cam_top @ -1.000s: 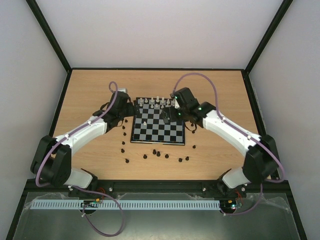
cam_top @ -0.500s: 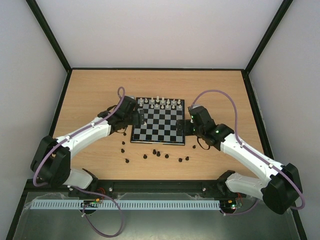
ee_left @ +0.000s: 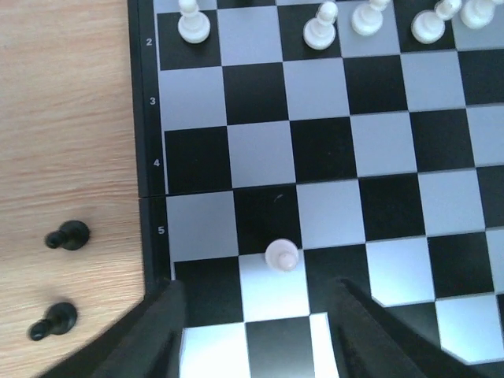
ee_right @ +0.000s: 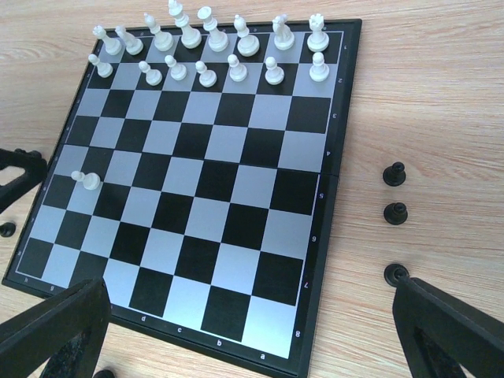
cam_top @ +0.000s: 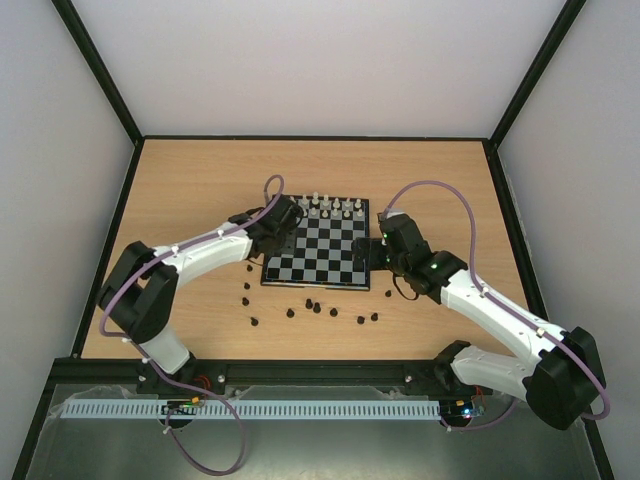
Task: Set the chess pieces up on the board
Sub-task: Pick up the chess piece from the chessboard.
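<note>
The board (cam_top: 330,262) lies flat mid-table. White chess pieces (cam_top: 325,207) stand in two rows along its far edge (ee_right: 206,43). One white pawn (ee_left: 282,255) stands alone near the board's left side (ee_right: 87,180). My left gripper (cam_top: 287,228) hovers over that side. Its jaws (ee_left: 258,283) are partly narrowed but open, and the pawn stands just ahead of the fingertips (ee_left: 169,303), untouched. My right gripper (cam_top: 372,252) hangs wide open at the board's right edge (ee_right: 248,287), with nothing between its fingers. Black pieces (cam_top: 312,305) lie scattered on the table.
Black pawns stand on the wood left of the board (ee_left: 69,235) (ee_left: 53,321). Three more stand off its right edge (ee_right: 394,173) (ee_right: 395,213) (ee_right: 394,274). Others dot the table between the board and the arm bases (cam_top: 255,322). Dark frame rails border the table (cam_top: 125,200).
My left arm has swung right, from beside the board to over its left side, and its jaws have narrowed. My right arm drew back off the board early on and then held still.
</note>
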Robot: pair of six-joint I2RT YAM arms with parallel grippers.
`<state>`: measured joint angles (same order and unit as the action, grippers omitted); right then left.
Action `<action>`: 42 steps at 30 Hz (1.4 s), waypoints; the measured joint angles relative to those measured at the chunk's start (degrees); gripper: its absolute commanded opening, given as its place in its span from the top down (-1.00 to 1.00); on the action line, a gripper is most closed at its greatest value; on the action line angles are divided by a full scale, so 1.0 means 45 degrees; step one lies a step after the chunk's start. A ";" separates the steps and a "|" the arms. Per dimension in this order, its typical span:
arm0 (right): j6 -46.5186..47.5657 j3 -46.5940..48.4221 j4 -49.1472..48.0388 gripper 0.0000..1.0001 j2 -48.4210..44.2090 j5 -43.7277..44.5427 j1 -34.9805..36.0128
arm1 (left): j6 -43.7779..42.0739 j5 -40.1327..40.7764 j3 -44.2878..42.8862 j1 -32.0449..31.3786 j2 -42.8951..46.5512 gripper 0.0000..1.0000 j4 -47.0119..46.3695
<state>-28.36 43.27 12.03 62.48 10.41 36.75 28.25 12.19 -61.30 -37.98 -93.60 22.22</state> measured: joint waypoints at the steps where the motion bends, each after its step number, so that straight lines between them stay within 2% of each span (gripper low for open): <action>1: 0.0000 0.0000 0.0005 -0.97 0.0000 0.0005 0.0000 | -0.0010 0.0019 -0.0097 0.0000 -0.0185 0.19 0.0015; 3: 0.0000 -0.0015 0.0000 -0.97 0.0000 0.0029 0.0000 | -0.0063 0.0039 -0.0262 0.0000 -0.0486 0.33 0.0010; 8: 0.0000 -0.0015 -0.0024 -0.97 0.0058 0.0034 0.0000 | -0.0141 0.0005 -0.0563 0.0000 -0.1044 0.40 -0.0010; 17: 0.0000 -0.0015 -0.0092 -0.97 0.0248 0.0034 0.0000 | -0.0204 -0.0160 -0.0821 0.0000 -0.1685 0.26 -0.0083; 24: 0.0000 -0.0015 -0.0097 -0.97 0.0311 0.0039 0.0000 | -0.0228 -0.0243 -0.1010 0.0000 -0.1821 0.36 -0.0146; 31: 0.0000 -0.0015 -0.0102 -0.97 0.0427 0.0034 0.0000 | -0.0243 -0.0282 -0.1015 -0.0015 -0.2161 0.38 -0.0141; 35: 0.0000 -0.0015 -0.0102 -0.97 0.0427 0.0034 0.0000 | -0.0233 -0.0287 -0.1015 -0.0078 -0.2302 0.51 -0.0146; 38: 0.0005 -0.0015 -0.0102 -0.97 0.0427 0.0034 0.0000 | -0.0267 -0.0316 -0.1015 -0.0112 -0.2370 0.75 -0.0146; 42: 0.0000 -0.0015 -0.0107 -0.97 0.0427 0.0034 0.0000 | -0.0262 -0.0316 -0.1039 -0.0146 -0.2497 0.86 -0.0136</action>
<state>-28.36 43.20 11.55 64.40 10.57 36.75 27.07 10.76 -65.98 -38.63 -104.84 21.61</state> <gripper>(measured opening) 0.986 0.107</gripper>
